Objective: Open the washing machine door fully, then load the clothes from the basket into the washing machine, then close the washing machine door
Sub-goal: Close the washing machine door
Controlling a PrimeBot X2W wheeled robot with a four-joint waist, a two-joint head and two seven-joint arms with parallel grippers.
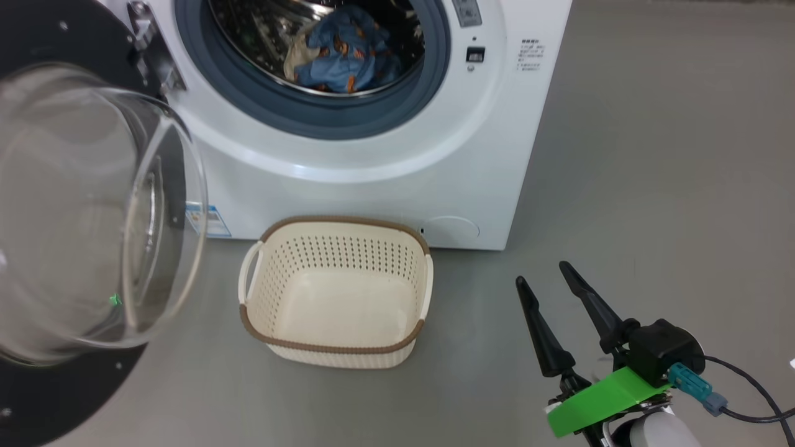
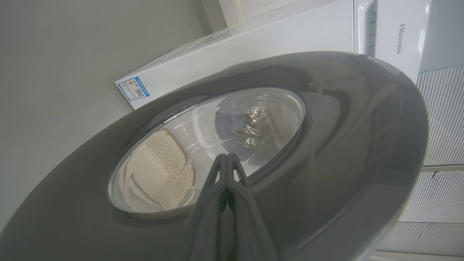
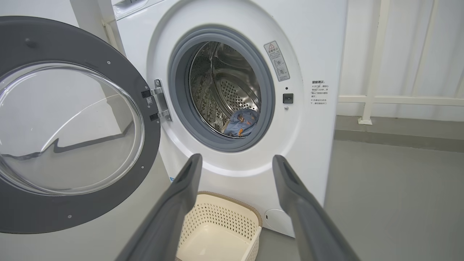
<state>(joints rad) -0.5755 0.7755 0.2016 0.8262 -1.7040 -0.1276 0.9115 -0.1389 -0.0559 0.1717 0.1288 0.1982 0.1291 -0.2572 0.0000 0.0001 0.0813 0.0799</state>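
The washing machine [image 1: 385, 167] stands with its door [image 1: 37, 385] swung wide open to the left, the glass bowl bulging toward me. Light blue bear-print clothes [image 1: 348, 53] lie inside the steel drum. In front of the machine, the cream basket [image 1: 338, 347] sits on the floor with nothing in it. My right gripper [image 1: 542, 273] hovers open, right of the basket and apart from it. In the right wrist view, the right gripper [image 3: 236, 161] points at the machine below the clothes [image 3: 242, 123]. My left gripper [image 2: 226, 157] is shut, its tips at the outer face of the door [image 2: 344, 145]; whether they touch it I cannot tell.
Grey floor [image 1: 652, 186] stretches to the right of the machine. A white railing [image 3: 373, 98] runs along the wall behind it. A dark cable [image 1: 751, 403] trails from my right wrist. The open door takes up the space left of the basket.
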